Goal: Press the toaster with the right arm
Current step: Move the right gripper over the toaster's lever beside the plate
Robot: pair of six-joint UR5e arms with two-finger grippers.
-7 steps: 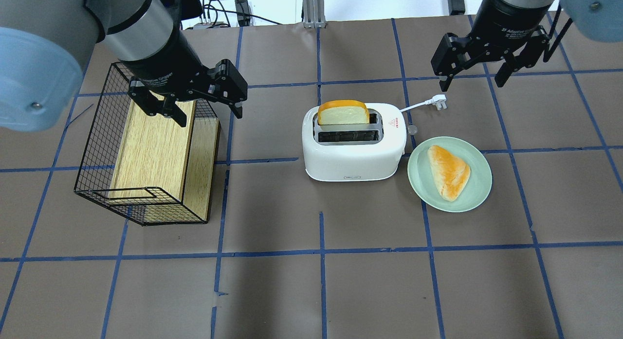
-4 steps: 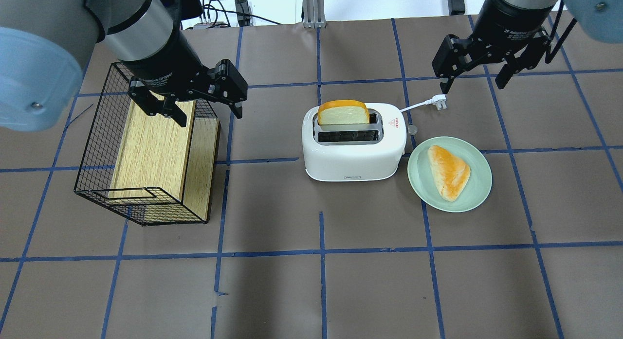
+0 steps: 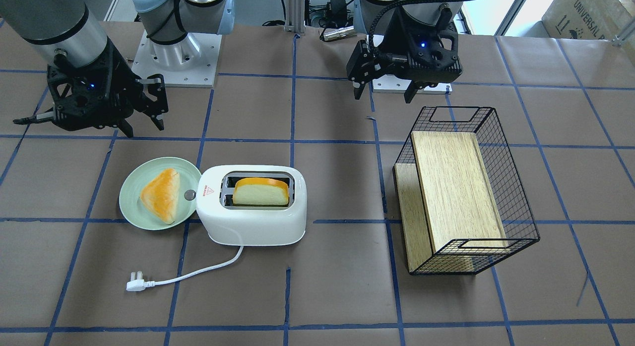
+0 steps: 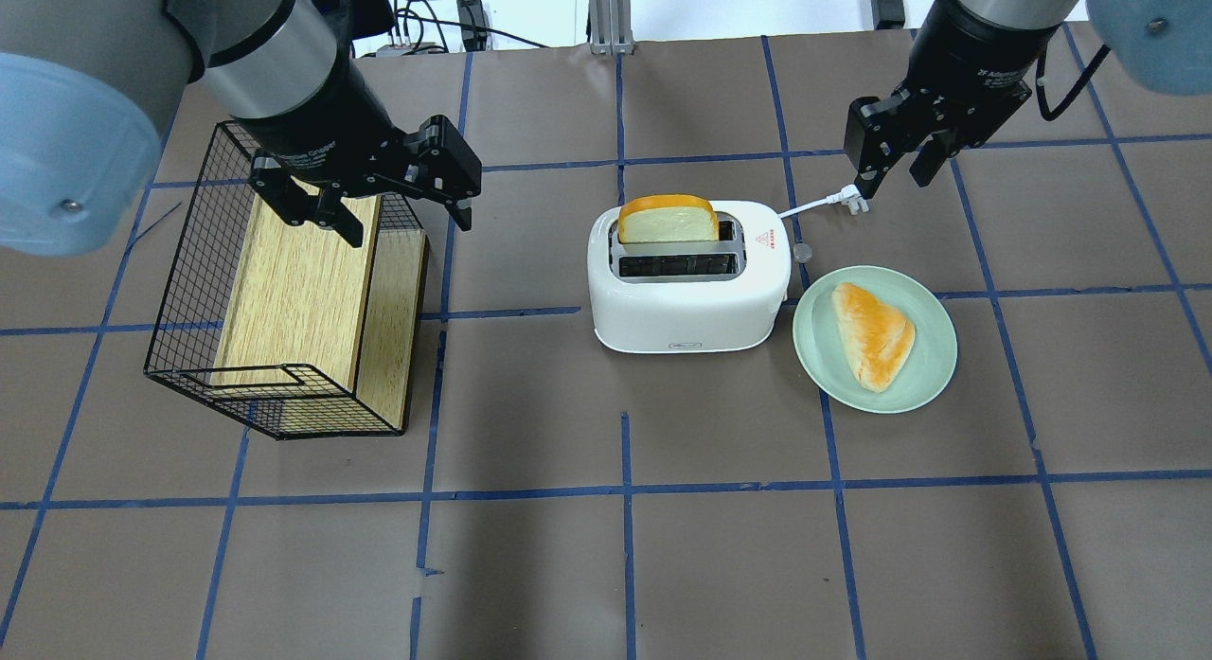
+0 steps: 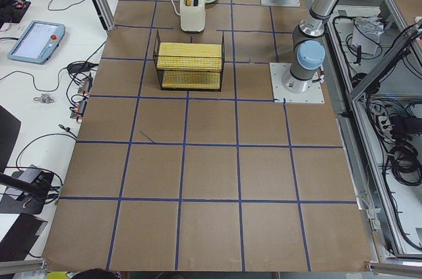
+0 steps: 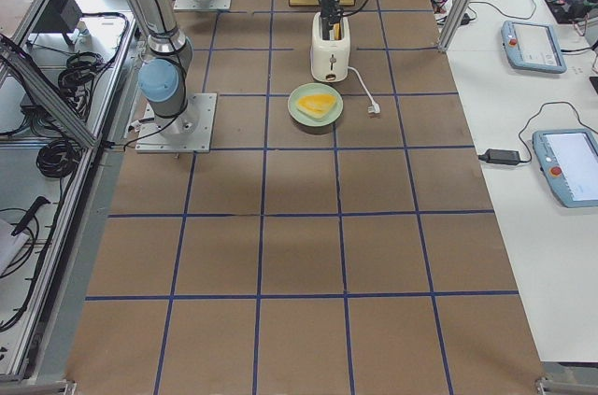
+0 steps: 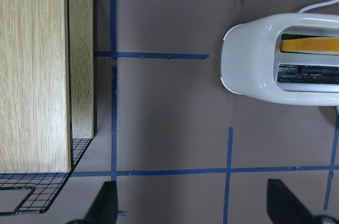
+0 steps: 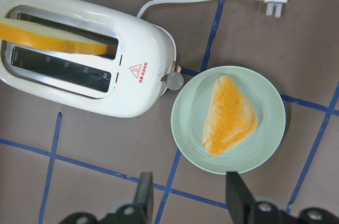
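The white toaster [image 4: 686, 300] stands mid-table with a bread slice [image 4: 668, 220] upright in its far slot. Its small grey lever [image 4: 803, 254] sticks out of the end facing the plate and also shows in the right wrist view [image 8: 174, 80]. My right gripper [image 4: 892, 182] hangs above the white plug [image 4: 855, 201], behind and to the right of the lever, touching nothing. Its jaws are partly open and empty [image 8: 188, 195]. My left gripper [image 4: 409, 226] is wide open and empty over the gap between the wire basket and the toaster.
A pale green plate [image 4: 814, 347] with a triangular bread piece [image 4: 873, 333] sits right beside the lever end. A black wire basket [image 4: 189, 262] holding a wooden board [image 4: 294, 291] lies to the toaster's left. The white cord [image 3: 198, 272] trails from the toaster.
My right gripper has turned at the wrist and shifted slightly left and toward the plug, and its jaws stand narrower. The left arm and toaster have not moved.
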